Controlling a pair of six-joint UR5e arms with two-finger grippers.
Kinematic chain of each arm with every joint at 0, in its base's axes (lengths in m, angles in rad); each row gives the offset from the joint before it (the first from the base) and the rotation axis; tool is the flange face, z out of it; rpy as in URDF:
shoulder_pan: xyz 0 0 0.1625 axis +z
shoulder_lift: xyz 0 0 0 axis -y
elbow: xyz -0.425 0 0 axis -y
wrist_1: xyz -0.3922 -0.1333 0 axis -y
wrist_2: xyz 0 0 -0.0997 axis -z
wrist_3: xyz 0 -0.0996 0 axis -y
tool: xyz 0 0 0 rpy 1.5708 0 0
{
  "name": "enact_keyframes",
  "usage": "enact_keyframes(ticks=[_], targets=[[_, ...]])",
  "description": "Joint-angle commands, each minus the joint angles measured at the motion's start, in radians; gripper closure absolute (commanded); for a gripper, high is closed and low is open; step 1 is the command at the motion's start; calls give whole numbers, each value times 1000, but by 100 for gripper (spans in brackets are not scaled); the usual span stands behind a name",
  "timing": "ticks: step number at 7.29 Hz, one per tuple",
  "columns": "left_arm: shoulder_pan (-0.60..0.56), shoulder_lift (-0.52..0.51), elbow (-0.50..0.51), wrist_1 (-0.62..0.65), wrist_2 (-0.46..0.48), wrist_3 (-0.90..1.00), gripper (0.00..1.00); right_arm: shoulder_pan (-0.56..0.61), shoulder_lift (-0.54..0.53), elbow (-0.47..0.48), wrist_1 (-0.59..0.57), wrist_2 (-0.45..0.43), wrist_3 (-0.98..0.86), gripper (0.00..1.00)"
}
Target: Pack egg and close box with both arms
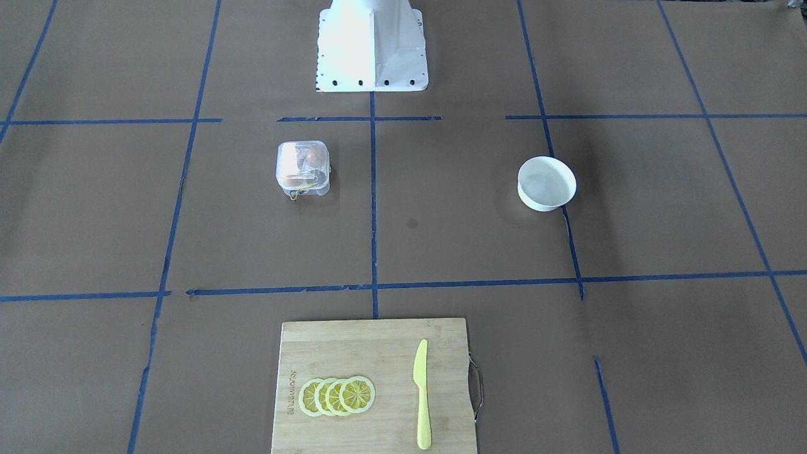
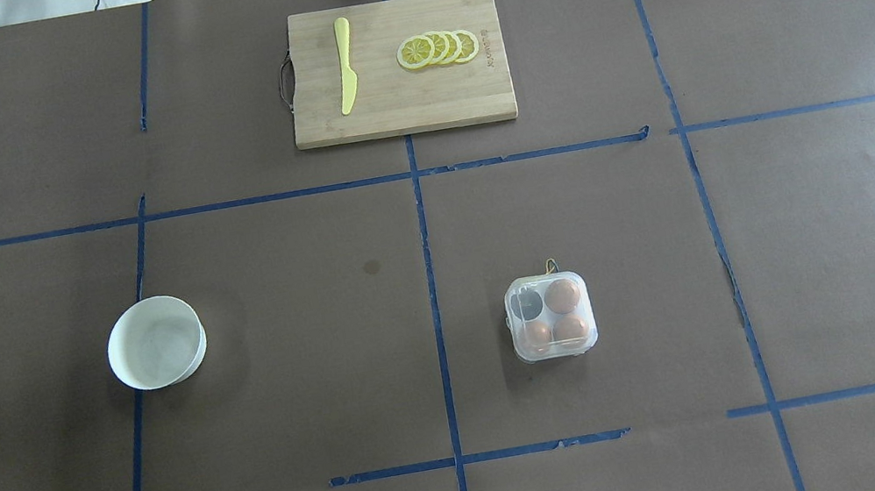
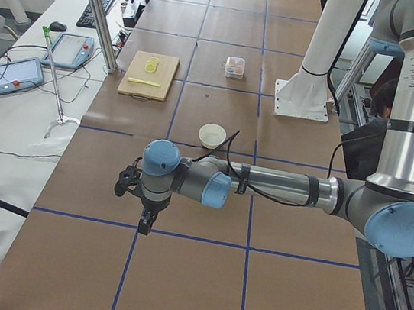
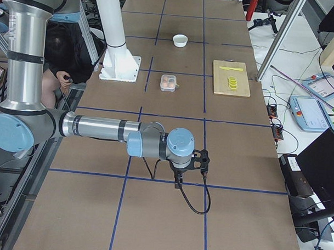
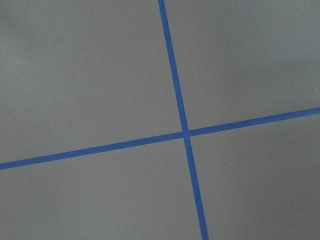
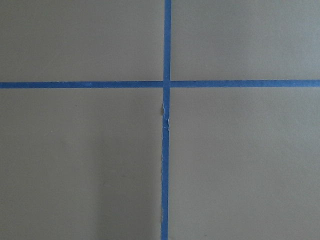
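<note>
Here the left arm (image 3: 264, 185) reaches out low and level over the table (image 2: 293, 394). Its wrist is bent down and the left gripper (image 3: 143, 225) points at the paper beside a blue tape crossing (image 5: 185, 133). I cannot tell whether its jaws are parted or closed. The right arm (image 4: 101, 127) holds a matching pose at the table's other end, with the right gripper (image 4: 178, 183) hanging over a tape line; its jaws cannot be judged either.

In the overhead view, the box (image 2: 549, 316) sits at 4 o'clock from the table's middle, lid down. Three eggs (image 2: 562, 295) lie in its cells at 1, 5 and 7 o'clock. Both grippers are well apart from it. The white bowl (image 2: 156, 341) stands at 8 o'clock. The cutting board (image 2: 398, 114) lies at 12, bearing a yellow knife (image 2: 345, 65) and lemon slices (image 2: 438, 49).
</note>
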Motion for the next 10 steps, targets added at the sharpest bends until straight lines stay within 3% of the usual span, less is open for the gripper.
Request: enact_keyframes(ticks=[1, 2, 10], targets=[[0, 1, 5, 55, -55, -2, 0, 0, -1, -1, 0, 0, 0, 0], [0, 1, -12, 98, -56, -1, 0, 0, -1, -1, 0, 0, 0, 0], [0, 3, -3, 87, -92, 2, 0, 0, -1, -1, 2, -2, -2, 0]])
